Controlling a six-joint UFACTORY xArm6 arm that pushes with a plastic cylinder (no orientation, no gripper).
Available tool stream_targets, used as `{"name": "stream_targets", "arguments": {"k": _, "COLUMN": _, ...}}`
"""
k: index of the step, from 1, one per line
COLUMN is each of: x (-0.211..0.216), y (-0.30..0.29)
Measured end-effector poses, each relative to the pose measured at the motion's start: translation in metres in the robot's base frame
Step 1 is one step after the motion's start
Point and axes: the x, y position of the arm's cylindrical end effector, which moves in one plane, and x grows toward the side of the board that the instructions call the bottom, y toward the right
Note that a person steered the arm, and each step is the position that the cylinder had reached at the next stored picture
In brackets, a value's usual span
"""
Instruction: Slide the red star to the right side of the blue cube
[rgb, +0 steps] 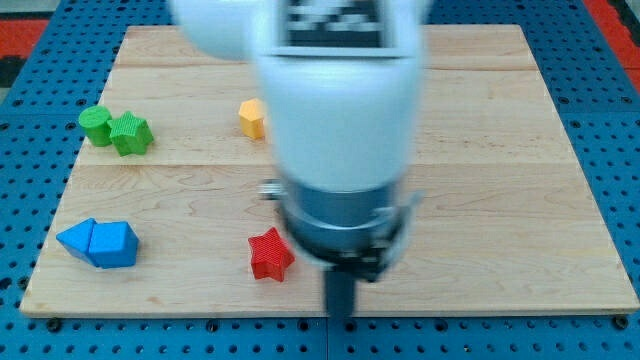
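Observation:
The red star (270, 254) lies on the wooden board (500, 150) at the view's lower middle. The blue cube (113, 244) sits at the lower left, touching a blue triangular block (76, 239) on its left. My rod comes down from the large white arm body in the view's middle; my tip (341, 318) is at the board's bottom edge, to the right of and a little below the red star, apart from it.
A green cylinder (96, 125) and a green star-like block (131, 133) touch at the upper left. A yellow block (252, 118) is partly hidden behind the arm. The arm body hides the board's middle. Blue pegboard surrounds the board.

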Motion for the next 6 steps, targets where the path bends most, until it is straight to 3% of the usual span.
{"name": "stream_targets", "arguments": {"k": 1, "x": -0.025, "y": 0.022}}
{"name": "stream_targets", "arguments": {"k": 2, "x": -0.053, "y": -0.027}}
{"name": "stream_targets", "arguments": {"k": 3, "x": -0.018, "y": -0.03}}
{"name": "stream_targets", "arguments": {"k": 4, "x": -0.066, "y": -0.076}}
{"name": "stream_targets", "arguments": {"k": 5, "x": -0.063, "y": -0.114}}
{"name": "stream_targets", "arguments": {"k": 6, "x": -0.05, "y": -0.072}}
